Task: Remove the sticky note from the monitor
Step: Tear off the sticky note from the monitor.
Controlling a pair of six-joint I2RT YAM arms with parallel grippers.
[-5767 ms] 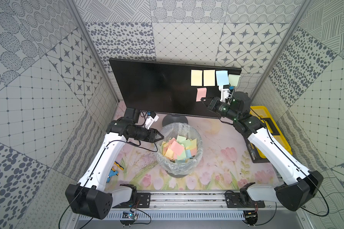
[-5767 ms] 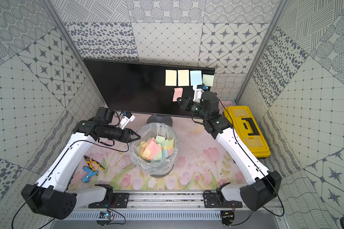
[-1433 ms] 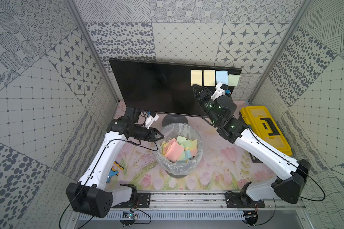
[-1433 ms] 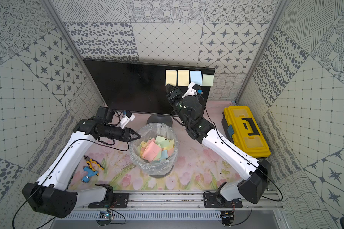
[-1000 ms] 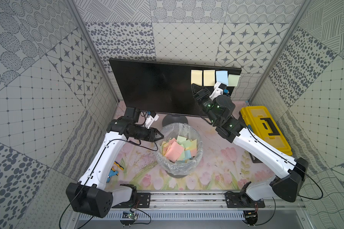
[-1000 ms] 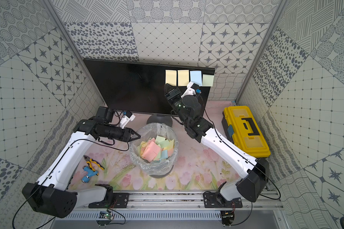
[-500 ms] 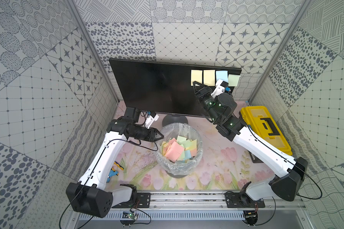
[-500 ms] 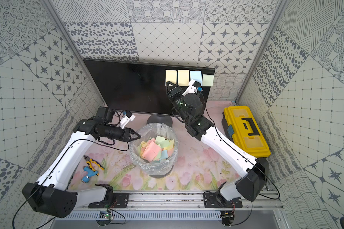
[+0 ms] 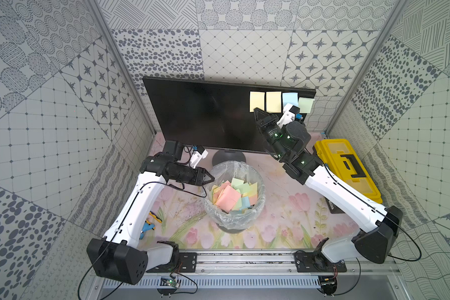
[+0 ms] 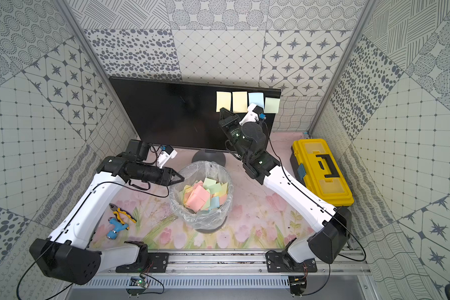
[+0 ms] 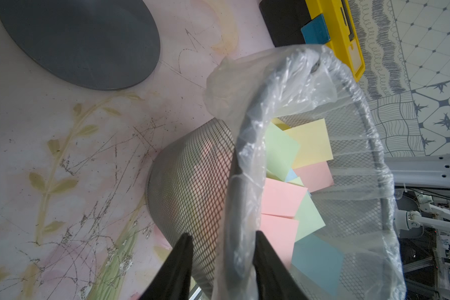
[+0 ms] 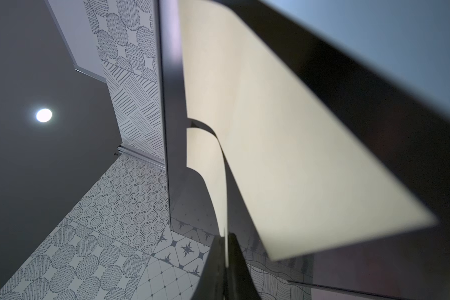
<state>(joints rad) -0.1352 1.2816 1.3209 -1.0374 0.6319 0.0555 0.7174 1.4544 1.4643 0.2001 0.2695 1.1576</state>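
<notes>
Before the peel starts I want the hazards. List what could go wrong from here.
1. The right gripper pinches only the lower edge of the leftmost yellow sticky note; a pull may slip or tear it.
2. The second yellow note sits close beside; the gripper could brush it loose from the monitor.

Enclosure: grey-patterned tile walls (image 9: 244, 52) behind and on both sides of the pink floral mat (image 9: 283, 205); aluminium posts (image 9: 122, 70) at its rear corners; round lamp (image 12: 44, 115) overhead.
</notes>
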